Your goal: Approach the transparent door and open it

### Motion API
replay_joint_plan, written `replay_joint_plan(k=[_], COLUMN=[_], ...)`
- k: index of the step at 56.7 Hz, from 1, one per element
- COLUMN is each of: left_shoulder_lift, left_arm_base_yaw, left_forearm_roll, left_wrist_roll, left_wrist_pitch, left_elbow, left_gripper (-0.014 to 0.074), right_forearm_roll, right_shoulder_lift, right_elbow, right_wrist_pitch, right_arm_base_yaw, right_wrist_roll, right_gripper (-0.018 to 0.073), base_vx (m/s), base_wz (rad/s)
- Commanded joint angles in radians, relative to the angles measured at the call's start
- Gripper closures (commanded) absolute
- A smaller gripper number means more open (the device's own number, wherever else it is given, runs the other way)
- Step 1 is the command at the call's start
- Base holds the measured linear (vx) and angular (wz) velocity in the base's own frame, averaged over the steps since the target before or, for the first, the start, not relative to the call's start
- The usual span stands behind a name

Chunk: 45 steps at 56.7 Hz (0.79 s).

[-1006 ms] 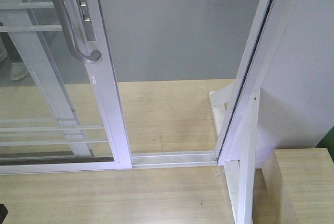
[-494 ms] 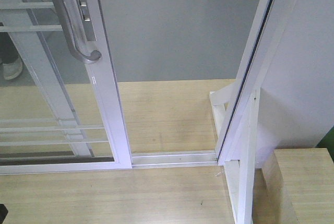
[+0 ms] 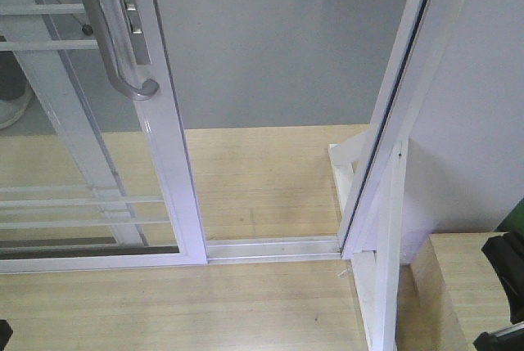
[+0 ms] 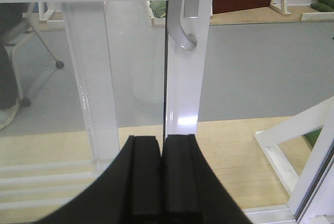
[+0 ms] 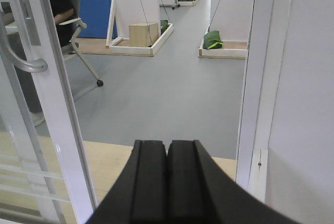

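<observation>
- Now, count what you have: one transparent door (image 3: pixel 82 122), one handle (image 3: pixel 110 36) on it, one floor track (image 3: pixel 270 249), and two grippers.
- You see the door on the left of the front view, slid aside so a gap stands between its white upright edge and the white post (image 3: pixel 385 138) on the right; grey floor (image 3: pixel 278 48) shows through the gap.
- Your door is clear glass in a white metal frame, with thin white horizontal bars: three near the top and three lower down in the front view.
- Its handle is grey, curved like a J with the hook at the bottom, fixed beside a narrow lock plate (image 3: pixel 129 7) on the frame's upright.
- A second white-framed pane stands behind the door's glass.
- Your left gripper (image 4: pixel 162 182) has its two black fingers pressed together with nothing between them; it points straight at the door's frame edge (image 4: pixel 182 78), with the handle hook (image 4: pixel 183 41) above it.
- Your right gripper (image 5: pixel 167 182) is likewise closed flat on nothing, and faces the open gap, the door frame (image 5: pixel 57 104) to its left and the post (image 5: pixel 255 78) to its right.
- You can see part of a black arm (image 3: pixel 508 273) at the lower right of the front view, over a light wooden block (image 3: pixel 458 285).
- Beyond the glass, a seated person (image 5: pixel 57 4) on a wheeled chair shows at the left.
</observation>
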Motion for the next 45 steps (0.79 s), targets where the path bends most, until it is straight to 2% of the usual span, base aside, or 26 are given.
replay_joint_plan(k=[1,45], left_shoulder_lift=[-0.014,-0.014], left_arm_base_yaw=[-0.007,-0.007], left_forearm_roll=[-0.005,-0.005], left_wrist_roll=[-0.003,-0.003], left_wrist_pitch=[-0.070,-0.070], left_elbow=[0.015,0.015], left_gripper=[0.0594,0.0594], right_forearm_roll=[0.007,0.006], right_shoulder_lift=[-0.015,-0.015], right_elbow=[0.008,0.008], right_wrist_pitch=[-0.088,-0.090], right_arm_base_yaw=[-0.003,-0.003], right_wrist_roll=[0.005,-0.005], right_gripper=[0.0562,0.0562], base_vx=[0.00,0.00], base_wz=[0.00,0.00])
